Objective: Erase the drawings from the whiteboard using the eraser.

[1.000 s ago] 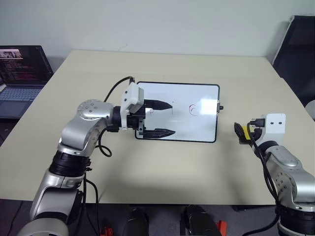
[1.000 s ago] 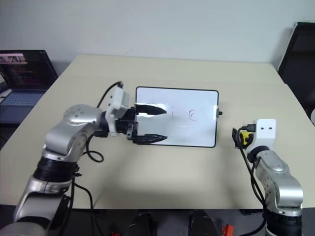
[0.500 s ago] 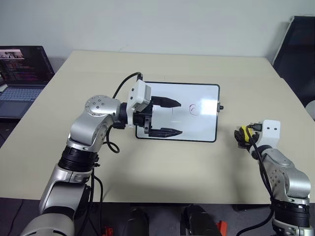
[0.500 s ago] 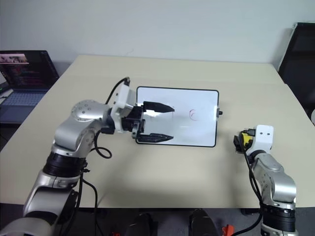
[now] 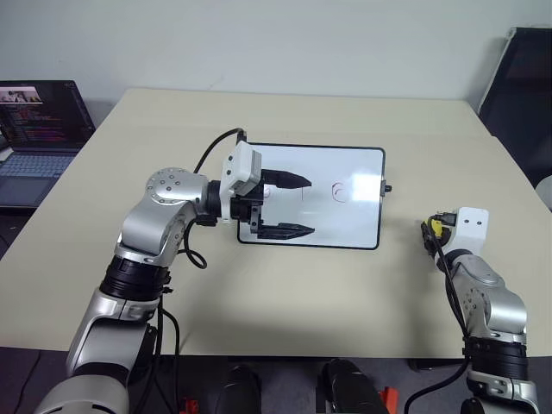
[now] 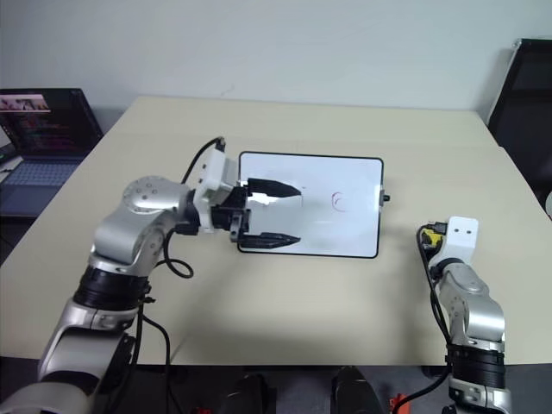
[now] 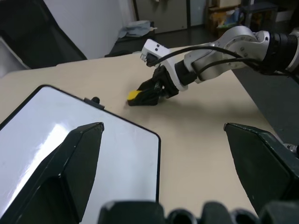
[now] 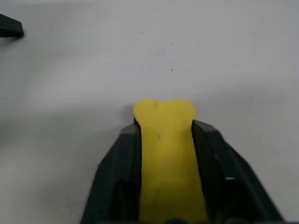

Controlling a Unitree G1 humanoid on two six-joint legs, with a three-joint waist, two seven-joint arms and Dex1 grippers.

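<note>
Grab step looks done: right gripper (image 8: 166, 140) pinching the eraser (image 8: 167, 154) between its fingers, down at the table (image 5: 345, 285), well off to the right of the whiteboard (image 5: 345, 211). Left gripper (image 5: 289, 205) hovering over the board's left end, fingers spread wide, nothing in them. Drawings (image 5: 339, 192) not wiped yet. Next up, probably: lift, carry across to the board, press flat and rub.
</note>
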